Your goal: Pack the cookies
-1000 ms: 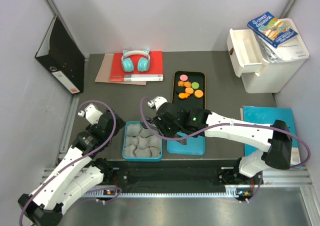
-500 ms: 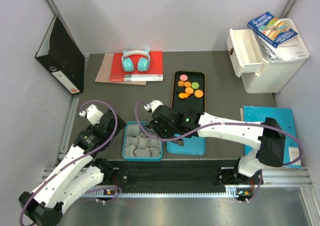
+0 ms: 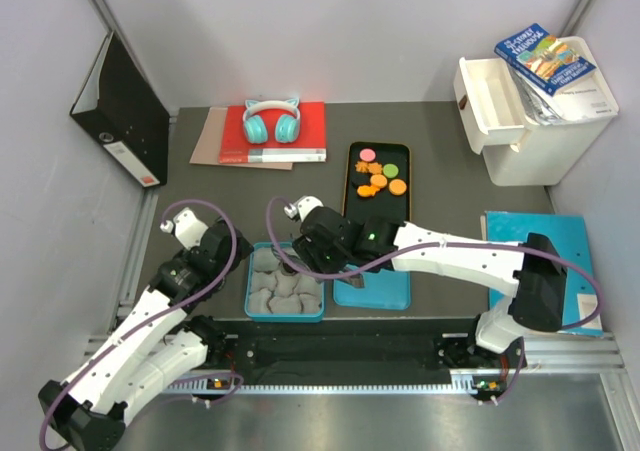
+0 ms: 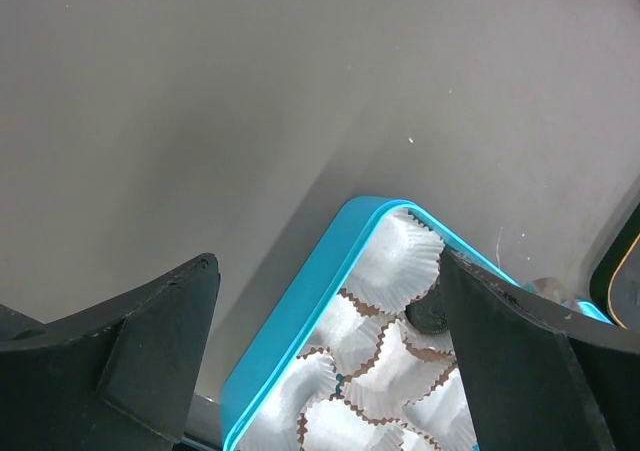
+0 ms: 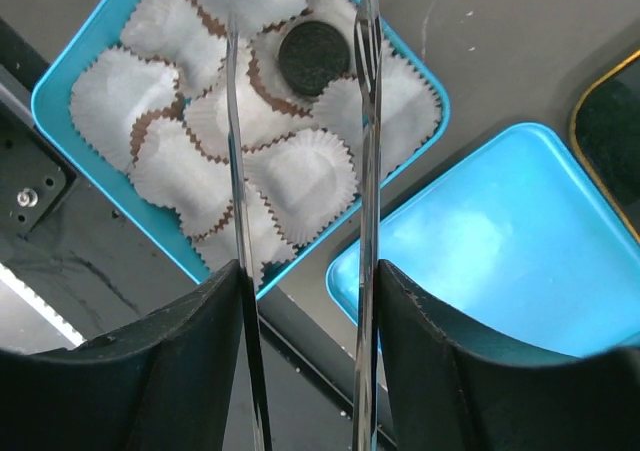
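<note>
One black cookie (image 5: 312, 58) is lying in a paper cup (image 5: 265, 86) in the tin (image 5: 50, 96), beneath the right gripper's (image 5: 300, 11) parted, empty tongs; the left gripper (image 4: 325, 261) is gaping empty. Snagging that cup while lifting away could be spilling it.

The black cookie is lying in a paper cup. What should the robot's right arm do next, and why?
Probably lift the right gripper straight up from the tin, then fetch another cookie. Its tongs stand apart on either side of the black cookie, which lies in a paper cup, so it looks delivered. More cookies wait on the black tray.
</note>
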